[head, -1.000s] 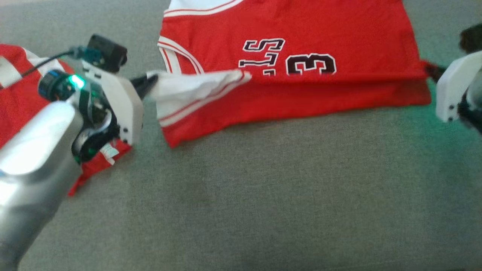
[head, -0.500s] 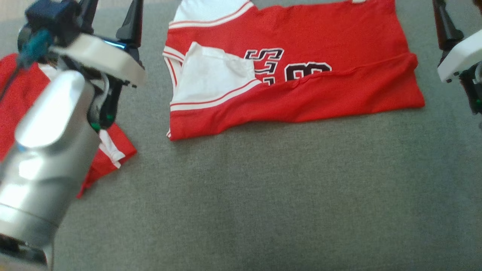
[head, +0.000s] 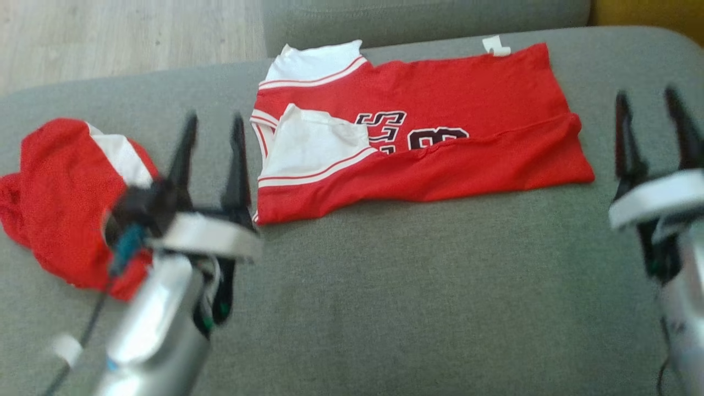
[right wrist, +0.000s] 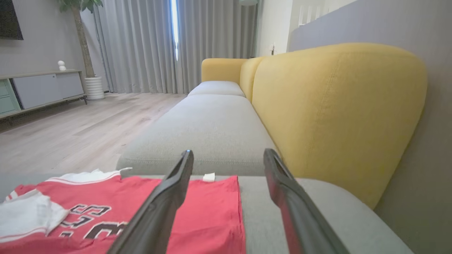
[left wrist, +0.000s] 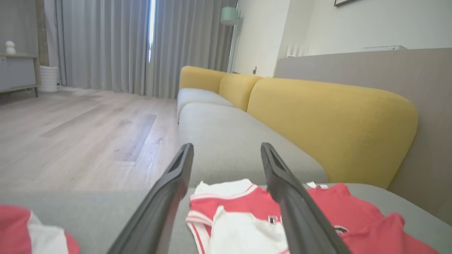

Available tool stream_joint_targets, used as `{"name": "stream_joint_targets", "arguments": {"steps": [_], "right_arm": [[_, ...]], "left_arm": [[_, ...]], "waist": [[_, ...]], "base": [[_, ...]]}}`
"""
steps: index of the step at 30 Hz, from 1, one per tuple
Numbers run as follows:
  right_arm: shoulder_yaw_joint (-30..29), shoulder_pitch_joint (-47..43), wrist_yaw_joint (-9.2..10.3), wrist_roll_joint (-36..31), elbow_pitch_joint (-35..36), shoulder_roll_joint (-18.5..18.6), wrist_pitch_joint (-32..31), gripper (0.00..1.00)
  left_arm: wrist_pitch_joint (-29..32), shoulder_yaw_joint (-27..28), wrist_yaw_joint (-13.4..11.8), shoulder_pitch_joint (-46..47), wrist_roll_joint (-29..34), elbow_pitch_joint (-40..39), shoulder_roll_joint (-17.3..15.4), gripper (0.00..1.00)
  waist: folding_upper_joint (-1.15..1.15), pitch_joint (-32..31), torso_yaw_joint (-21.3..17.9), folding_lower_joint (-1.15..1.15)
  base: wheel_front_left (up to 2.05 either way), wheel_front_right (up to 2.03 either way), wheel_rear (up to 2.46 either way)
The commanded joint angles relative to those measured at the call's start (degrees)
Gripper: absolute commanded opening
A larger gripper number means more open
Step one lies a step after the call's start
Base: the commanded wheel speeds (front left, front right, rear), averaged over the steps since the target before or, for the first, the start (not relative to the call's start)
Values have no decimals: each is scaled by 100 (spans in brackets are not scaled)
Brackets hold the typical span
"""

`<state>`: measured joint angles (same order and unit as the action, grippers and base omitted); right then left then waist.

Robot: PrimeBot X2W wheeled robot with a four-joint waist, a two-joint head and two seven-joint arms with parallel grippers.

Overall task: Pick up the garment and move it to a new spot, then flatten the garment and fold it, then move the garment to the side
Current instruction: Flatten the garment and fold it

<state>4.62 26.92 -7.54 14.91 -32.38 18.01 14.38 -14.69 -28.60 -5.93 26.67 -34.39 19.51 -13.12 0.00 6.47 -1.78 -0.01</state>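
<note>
Red garment (head: 467,93) untouched; left gripper (head: 214,122), right gripper (head: 646,98) agape.

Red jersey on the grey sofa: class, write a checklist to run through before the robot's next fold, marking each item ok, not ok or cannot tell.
1. The left gripper open, holding nothing: ok.
2. The right gripper open, holding nothing: ok.
3. The red jersey has its near edge folded up over the lettering: ok.
4. Fold line straight: not ok; it slants, and the white sleeve is rumpled.
5. Jersey apart from the crumpled red garment: ok, bare sofa cushion lies between.
6. Hidden underside smooth: cannot tell.
</note>
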Motion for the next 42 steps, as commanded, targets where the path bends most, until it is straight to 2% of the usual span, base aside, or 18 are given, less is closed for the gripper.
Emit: {"name": "stream_joint_targets", "arguments": {"steps": [1,8,15,19,25,35,42], "right_arm": [[18,-54,5,-79,224,-14,61,100],[-330,-938,5,-458,654,-461,-50,100],[-457,-1138,5,-662,1059,-699,-243,100],[-461,-1095,5,-718,1265,-740,-341,100],[-427,-990,5,-785,1448,-762,-453,100],[-310,-783,5,-818,1519,-830,-508,100],[-235,-673,5,-830,1509,-851,-506,100]], "left_arm": [[-29,272,20,113,78,-181,-72,100],[-30,448,178,-595,439,3,298,100],[-30,599,298,-597,642,325,455,100],[29,604,241,-382,680,680,486,100],[490,596,52,10,667,1333,521,100],[1037,489,128,351,553,2019,580,100],[1566,405,-166,491,609,2458,544,100]], "waist": [[0,-72,-4,1],[0,-195,-23,1],[0,-65,-90,1],[0,118,-141,1],[0,387,-228,1],[0,627,-416,1],[0,731,-518,1]], "base": [[0,0,0],[0,0,0],[0,0,0],[0,0,0],[0,0,0],[0,0,0],[0,0,0]]}}
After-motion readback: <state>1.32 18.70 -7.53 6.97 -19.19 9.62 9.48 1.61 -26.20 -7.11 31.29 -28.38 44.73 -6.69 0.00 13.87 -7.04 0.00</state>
